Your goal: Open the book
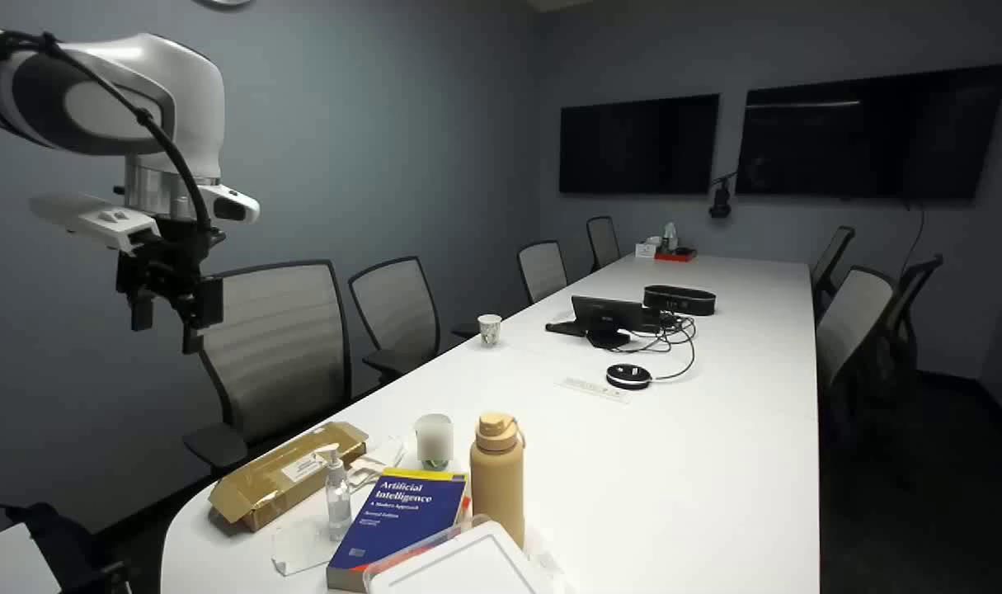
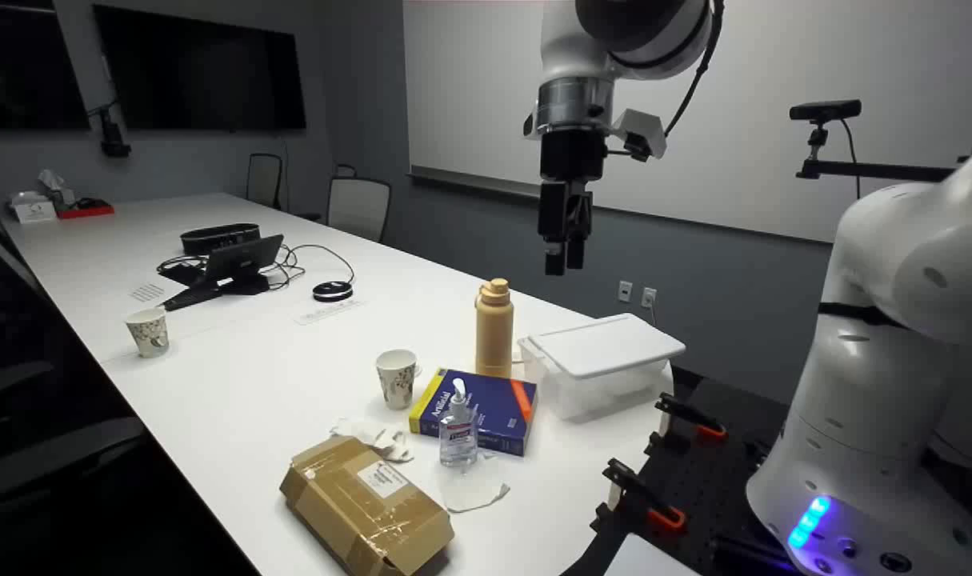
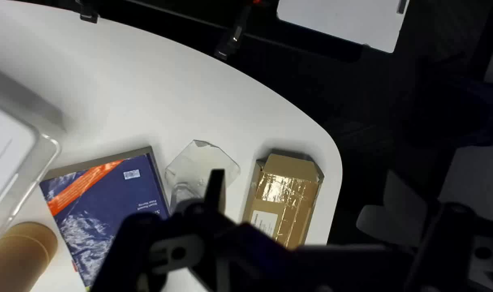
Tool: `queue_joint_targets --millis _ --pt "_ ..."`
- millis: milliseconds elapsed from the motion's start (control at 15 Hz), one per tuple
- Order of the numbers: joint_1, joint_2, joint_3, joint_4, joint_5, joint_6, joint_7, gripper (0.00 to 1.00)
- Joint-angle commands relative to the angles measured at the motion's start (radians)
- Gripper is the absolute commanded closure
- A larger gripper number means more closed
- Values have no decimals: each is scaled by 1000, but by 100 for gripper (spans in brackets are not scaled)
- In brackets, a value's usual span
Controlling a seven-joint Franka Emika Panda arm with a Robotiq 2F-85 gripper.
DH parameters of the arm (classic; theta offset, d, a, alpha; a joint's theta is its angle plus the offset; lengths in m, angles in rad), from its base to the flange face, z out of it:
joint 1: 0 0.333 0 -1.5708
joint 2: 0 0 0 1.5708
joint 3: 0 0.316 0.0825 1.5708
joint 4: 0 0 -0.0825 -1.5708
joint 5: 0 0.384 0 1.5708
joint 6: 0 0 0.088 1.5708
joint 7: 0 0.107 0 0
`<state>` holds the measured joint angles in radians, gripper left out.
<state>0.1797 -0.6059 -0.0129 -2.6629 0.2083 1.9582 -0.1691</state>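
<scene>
The book lies closed and flat on the white table, cover up. It is thick, with a blue-purple cover, pale lettering and an orange corner stripe, and shows in both exterior views (image 1: 410,513) (image 2: 499,400). In the wrist view, the book (image 3: 116,198) is at lower left, partly hidden by the gripper. My gripper is high above the table, well apart from the book, in both exterior views (image 1: 167,332) (image 2: 566,261). Its fingers stand apart with nothing between them. In the wrist view, the gripper (image 3: 321,194) is dark, with the tan box below its gap.
A tan bottle (image 2: 494,336) and a lidded plastic container (image 2: 606,348) stand beside the book. A sanitizer bottle (image 2: 458,440) stands close to its other side, with a paper cup (image 2: 396,380) near its yellow edge. A tan box (image 3: 287,202) lies near the table's rounded edge.
</scene>
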Motion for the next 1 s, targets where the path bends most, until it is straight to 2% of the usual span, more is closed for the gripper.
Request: queue_joint_targets --millis 0,267,600,933 --pt "-13 0 12 2 6 -3 -6 0" --pt "-63 56 10 15 -75 53 -2 0" --pt "-120 243 -49 56 -186 174 -105 0" --pt "-128 488 -81 79 -184 434 -229 0"
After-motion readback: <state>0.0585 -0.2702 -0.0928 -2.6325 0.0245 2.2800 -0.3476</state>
